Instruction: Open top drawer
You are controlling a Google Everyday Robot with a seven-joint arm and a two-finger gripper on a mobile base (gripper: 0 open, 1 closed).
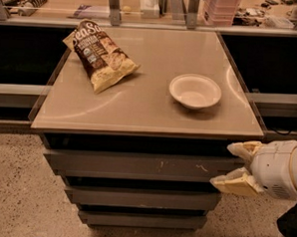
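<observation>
The top drawer [136,165] is the widest of three grey flat fronts under the tan cabinet top, with small pale scratches right of its middle and a dark gap above it. My gripper [232,166] comes in from the right at the drawer's right end. Its two pale fingers are spread apart, the upper fingertip [242,147] level with the drawer's top edge and the lower one [230,184] at its bottom edge. The fingers hold nothing. I cannot tell whether they touch the drawer front.
A chip bag [103,53] and a white bowl [195,90] lie on the cabinet top [139,112]. Two narrower grey drawers [139,197] sit below the top one. Dark shelving flanks the cabinet on both sides. Speckled floor [20,193] lies in front.
</observation>
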